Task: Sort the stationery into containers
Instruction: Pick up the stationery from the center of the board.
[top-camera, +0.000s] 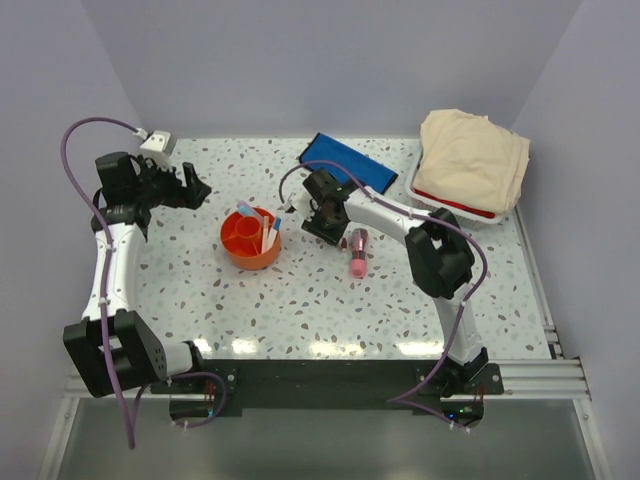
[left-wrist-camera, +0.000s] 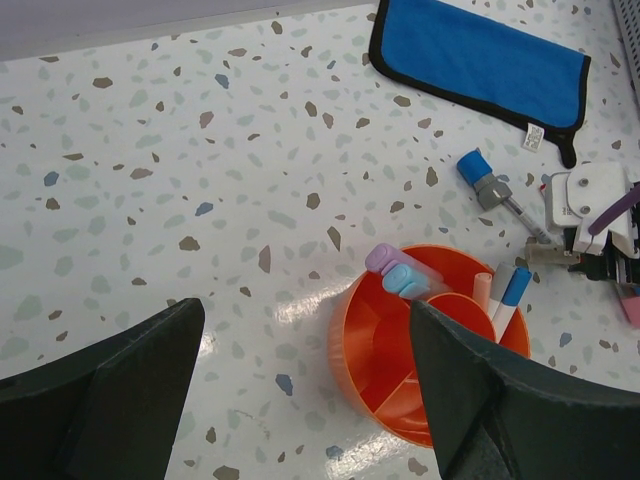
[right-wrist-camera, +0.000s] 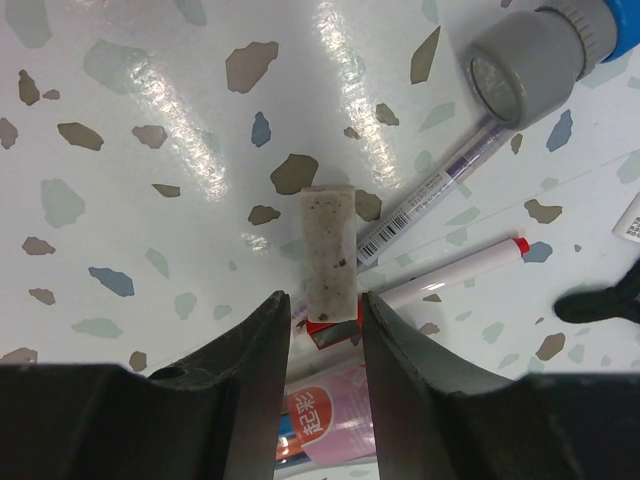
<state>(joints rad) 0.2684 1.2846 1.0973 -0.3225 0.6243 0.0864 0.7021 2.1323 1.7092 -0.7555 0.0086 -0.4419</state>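
Right gripper (right-wrist-camera: 323, 297) straddles the grubby eraser (right-wrist-camera: 328, 250) at lower centre, its long axis running straight up-frame between narrowly parted jaws; possibly touching, grip unclear. Left gripper (left-wrist-camera: 305, 310) — spread wide — sits farther off.

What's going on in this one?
The right gripper straddles a speckled eraser lying among pens on the table; a firm grip cannot be confirmed. The left gripper hangs open near the orange tub, which already holds a few markers. The blue pouch lies flat behind.
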